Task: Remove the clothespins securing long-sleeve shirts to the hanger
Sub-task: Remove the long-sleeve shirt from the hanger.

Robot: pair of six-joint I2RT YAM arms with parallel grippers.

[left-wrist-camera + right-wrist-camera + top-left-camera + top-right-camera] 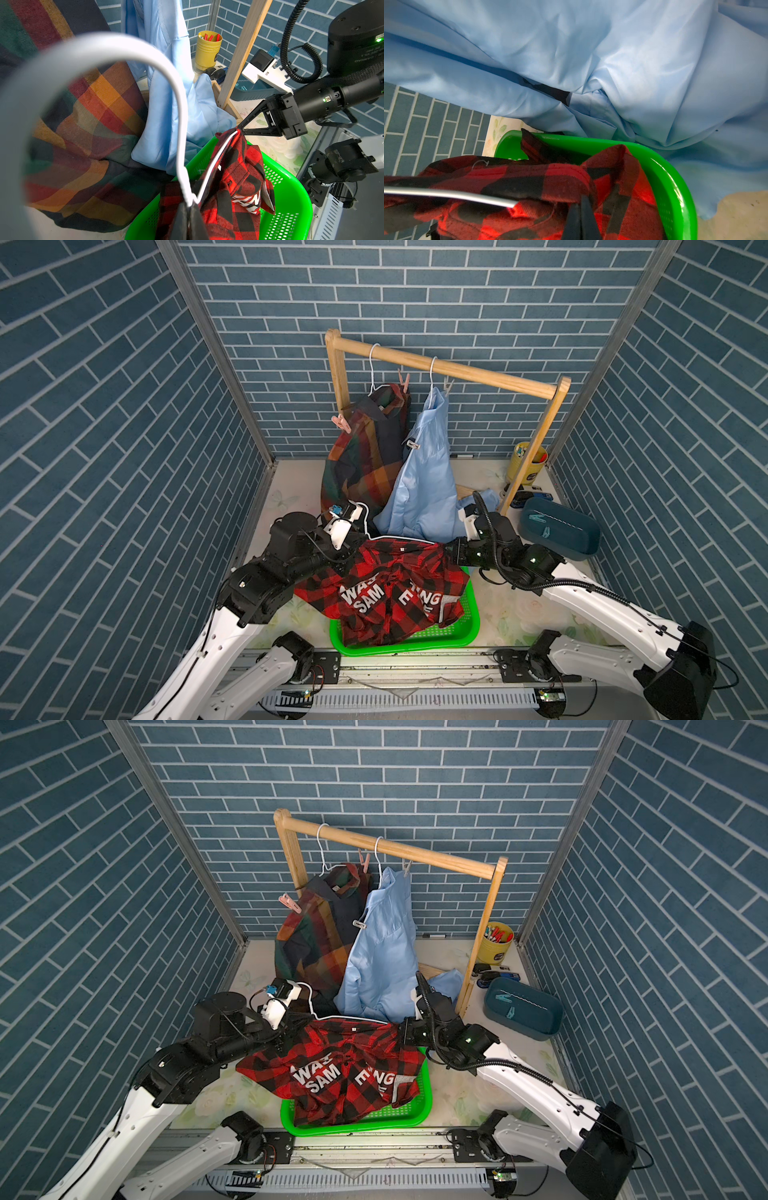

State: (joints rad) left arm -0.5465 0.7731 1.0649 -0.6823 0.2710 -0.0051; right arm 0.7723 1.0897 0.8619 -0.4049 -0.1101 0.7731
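We find the red-and-black check shirt point(386, 593) off the rail point(457, 369), low over the near green basket point(469, 630), with no pins visible on it. The left gripper point(188, 207) is clamped on its white hanger point(182, 124). The right gripper point(241, 130) pinches the shirt's right shoulder. Two teal clothespins point(545, 532) lie in the blue bin point(582, 547). Outstanding: pink clothespins point(341, 423) on the plaid shirt point(361, 464), pale clothespins point(412, 444) on the light blue shirt point(424, 481).

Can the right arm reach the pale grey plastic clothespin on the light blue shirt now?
Probably not yet: the right hand is shut on the red-and-black check shirt and must release first.
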